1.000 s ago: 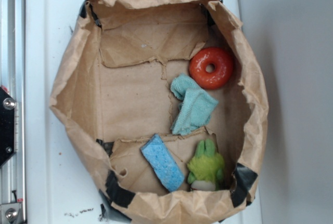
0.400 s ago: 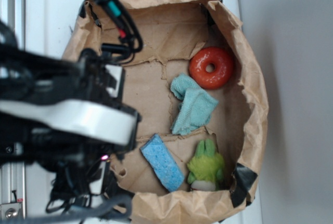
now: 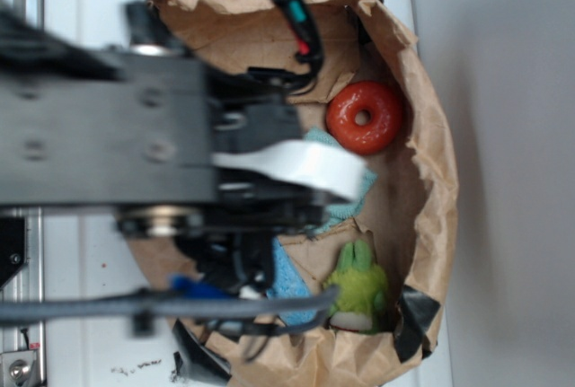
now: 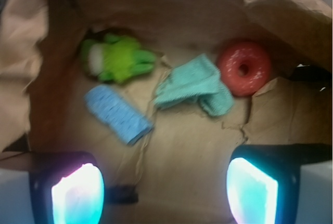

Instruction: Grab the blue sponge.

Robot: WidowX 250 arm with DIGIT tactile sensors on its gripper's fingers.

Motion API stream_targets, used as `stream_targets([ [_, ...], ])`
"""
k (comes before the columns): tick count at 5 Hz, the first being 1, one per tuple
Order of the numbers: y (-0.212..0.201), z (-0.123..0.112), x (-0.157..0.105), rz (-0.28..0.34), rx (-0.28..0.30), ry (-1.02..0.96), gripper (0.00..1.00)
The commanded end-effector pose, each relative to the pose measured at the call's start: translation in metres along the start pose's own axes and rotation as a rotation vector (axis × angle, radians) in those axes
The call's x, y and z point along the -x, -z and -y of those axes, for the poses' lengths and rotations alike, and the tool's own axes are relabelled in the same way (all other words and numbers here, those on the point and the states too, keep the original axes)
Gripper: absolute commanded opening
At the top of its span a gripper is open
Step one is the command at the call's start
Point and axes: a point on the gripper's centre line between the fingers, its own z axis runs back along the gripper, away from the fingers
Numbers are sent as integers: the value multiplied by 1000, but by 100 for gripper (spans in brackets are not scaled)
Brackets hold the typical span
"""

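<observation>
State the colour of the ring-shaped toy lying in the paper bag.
The ring is red-orange, clearest in the exterior view.

A big crumpled brown paper bag (image 3: 431, 180) lies open on a white table (image 3: 81, 10). In the wrist view, four things lie on the bag's floor. The flat light-blue sponge block (image 4: 118, 114) lies on the left. The fuzzy green toy (image 4: 117, 58) is just behind it, close to the back wall. The soft teal folded cloth (image 4: 193, 86) lies in the middle, right of the sponge. The red ring (image 4: 244, 68) sits right of the cloth, nearly touching it. The two gripper fingers (image 4: 78, 195) stand wide apart at the near edge, well in front of everything.
</observation>
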Motion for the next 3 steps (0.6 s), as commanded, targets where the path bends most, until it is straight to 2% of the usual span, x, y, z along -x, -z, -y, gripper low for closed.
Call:
stream_targets([
  [1, 36, 29, -14, -44, -109, 114, 100],
  [2, 52, 52, -3, -50, -95, 202, 100],
  [3, 63, 69, 4, -27, -113, 243, 100],
])
